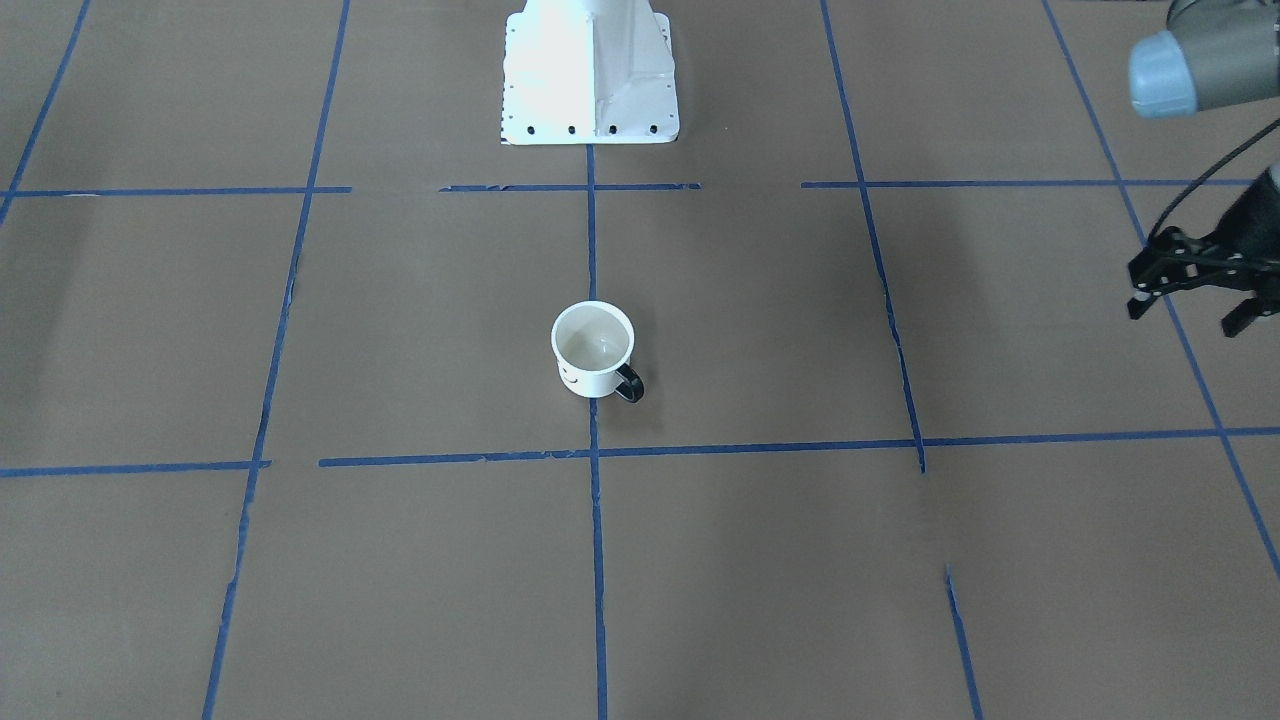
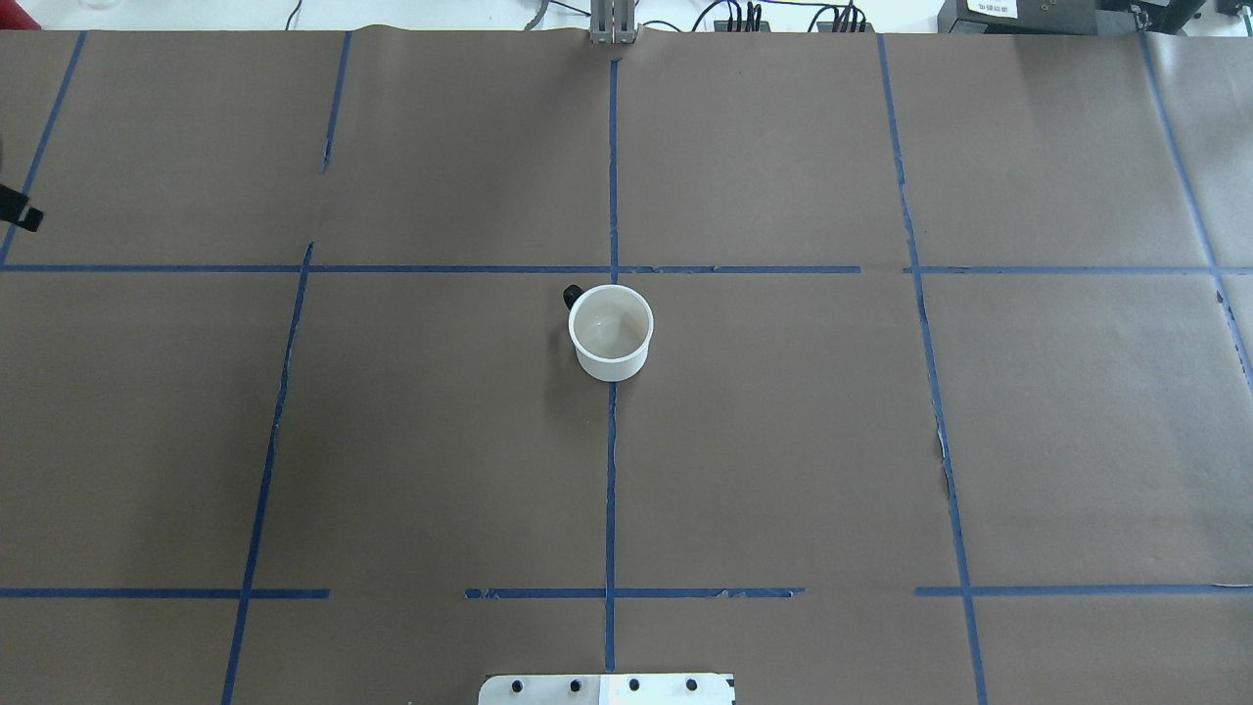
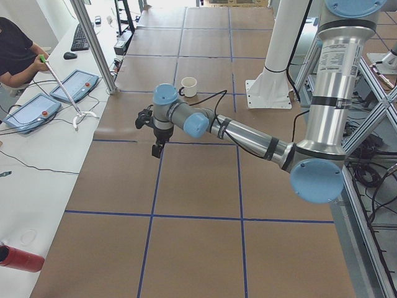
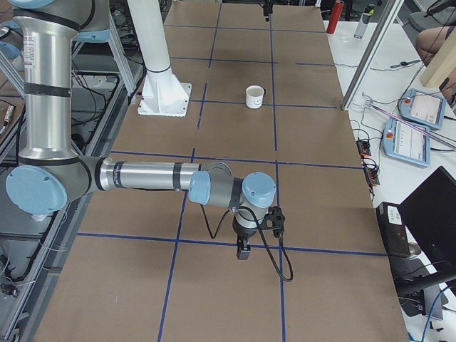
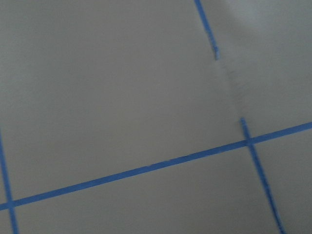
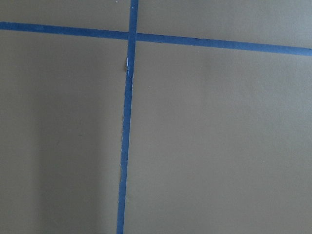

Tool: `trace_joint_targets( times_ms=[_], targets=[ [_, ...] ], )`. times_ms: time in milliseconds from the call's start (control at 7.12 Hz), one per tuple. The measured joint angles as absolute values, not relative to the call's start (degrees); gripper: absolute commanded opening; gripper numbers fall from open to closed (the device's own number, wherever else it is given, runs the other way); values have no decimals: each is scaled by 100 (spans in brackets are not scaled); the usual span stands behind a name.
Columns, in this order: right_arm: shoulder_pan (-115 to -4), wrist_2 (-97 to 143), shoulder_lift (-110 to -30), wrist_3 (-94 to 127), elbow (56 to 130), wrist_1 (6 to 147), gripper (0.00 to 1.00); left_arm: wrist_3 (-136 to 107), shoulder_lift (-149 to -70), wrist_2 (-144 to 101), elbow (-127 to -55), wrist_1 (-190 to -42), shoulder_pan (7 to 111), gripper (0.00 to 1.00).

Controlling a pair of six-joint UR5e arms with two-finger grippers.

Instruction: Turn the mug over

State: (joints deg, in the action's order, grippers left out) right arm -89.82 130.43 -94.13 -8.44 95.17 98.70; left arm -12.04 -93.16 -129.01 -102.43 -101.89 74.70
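Brown paper covers the table [image 2: 440,441], ruled into squares by blue tape lines [image 2: 610,490]. The small white cylindrical mug [image 2: 611,333] stands upright, mouth up, in the middle of the table on the centre tape line. Its black loop handle [image 2: 573,295] points to the far left as seen from my base.

My left pincer [image 1: 1187,312] hangs above the paper well to the left of the mug, its 2 fingers spread wide with nothing between them. My right pincer [image 4: 244,246] shows in only 1 view, from the side and small, but its fingers are spread wide. It is well apart from the mug, off to the right.

I judge the mug light and stiff, with a smooth glossy wall that may slip under my pads. It may chip if it is ceramic, so it needs a gentle setting-down. The handle looks too small to hold well. I would take the wall across the body from the side, so that a wrist roll can turn the mouth down.

Both wrist views show only paper and tape, and the left one is blurred. The drawn black face [image 1: 570,379] shows only as a sliver. The mug's base is hidden, and I cannot make out its material.
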Motion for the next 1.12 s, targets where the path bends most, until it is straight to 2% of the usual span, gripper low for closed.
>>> trace_joint_targets(
  times_ms=[421,702,1123],
  targets=[
    [-8983,13043,-9413,-844,9517,9870,100,-201,-8746,-13392,-9490,-10154,8645,100],
    [-8983,13043,-9413,-844,9518,9870,100,179,-8306,-13502,-9614,-9694,8922,100],
    [-8982,13043,-9413,-844,9519,9870,100,336,-8321,-13497,-9943,-8984,9062,100]
  ],
)
